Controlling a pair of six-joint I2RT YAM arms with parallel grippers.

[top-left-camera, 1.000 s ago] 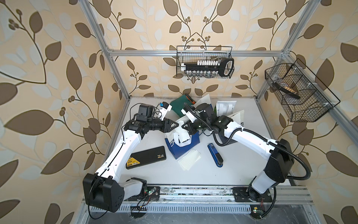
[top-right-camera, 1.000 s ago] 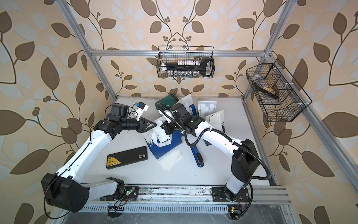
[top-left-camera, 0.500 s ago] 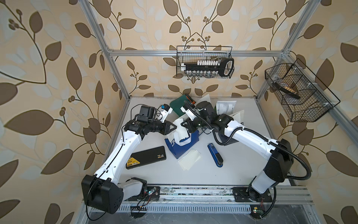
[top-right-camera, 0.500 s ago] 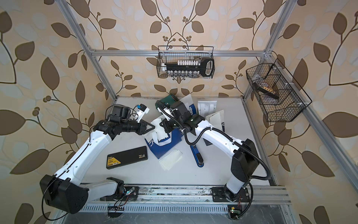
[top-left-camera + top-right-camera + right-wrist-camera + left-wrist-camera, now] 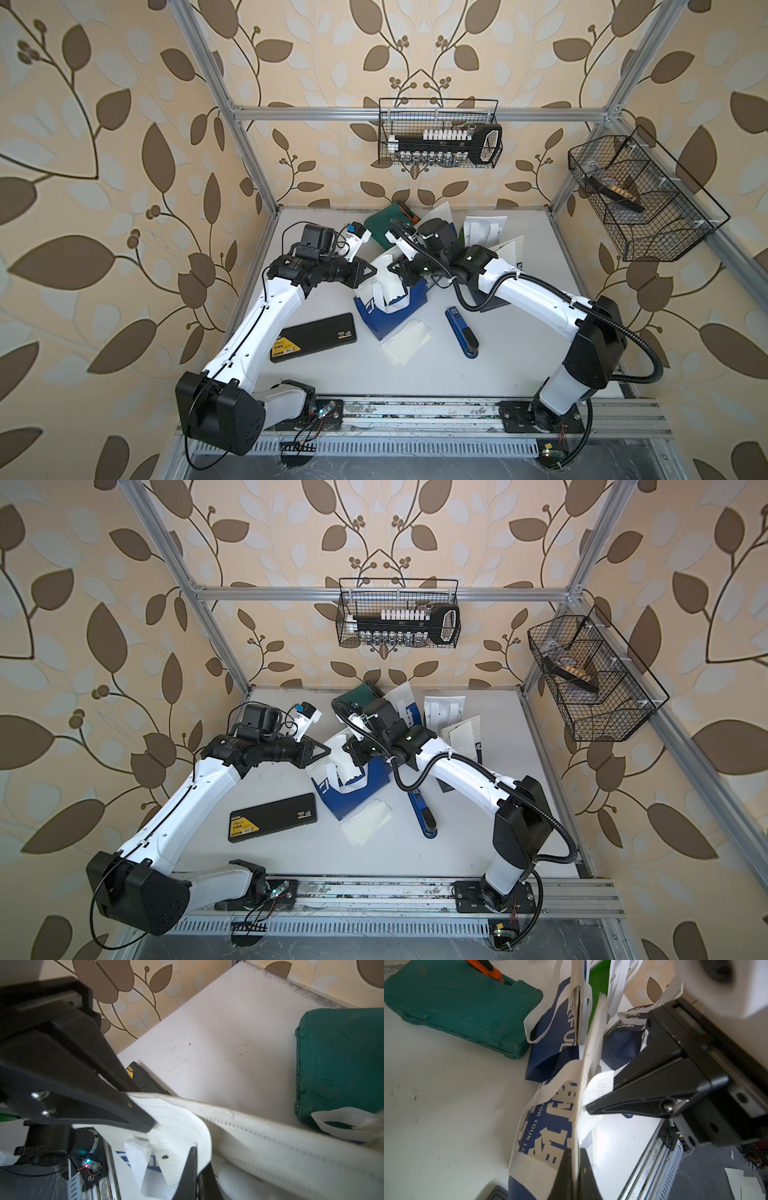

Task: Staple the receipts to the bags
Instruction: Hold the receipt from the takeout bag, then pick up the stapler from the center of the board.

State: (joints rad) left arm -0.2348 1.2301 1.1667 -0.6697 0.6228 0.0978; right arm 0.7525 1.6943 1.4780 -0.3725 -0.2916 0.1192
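A navy-and-white bag (image 5: pixel 392 318) stands tilted mid-table, also seen as the bag (image 5: pixel 353 798). My left gripper (image 5: pixel 372 270) is shut on its white top rim; in the left wrist view the left gripper (image 5: pixel 575 1167) has that rim (image 5: pixel 583 1076) running between its fingers. Facing it, my right gripper (image 5: pixel 401 272) is shut on a curled white receipt (image 5: pixel 390 286), beside the rim. In the right wrist view the right gripper (image 5: pixel 197 1167) pinches the receipt (image 5: pixel 180 1132). More receipts (image 5: pixel 405 340) lie flat in front of the bag. Other bags (image 5: pixel 484 230) lie at the back.
A blue stapler (image 5: pixel 461 332) lies right of the bag. A flat black box with a yellow label (image 5: pixel 313 343) lies front left. A dark green case (image 5: pixel 386 224) sits at the back, close behind both grippers. Wire baskets (image 5: pixel 438 133) hang on the walls.
My left gripper has gone from open to shut on the bag's top rim. The right gripper has kept hold of the receipt and shifted slightly toward the rim.
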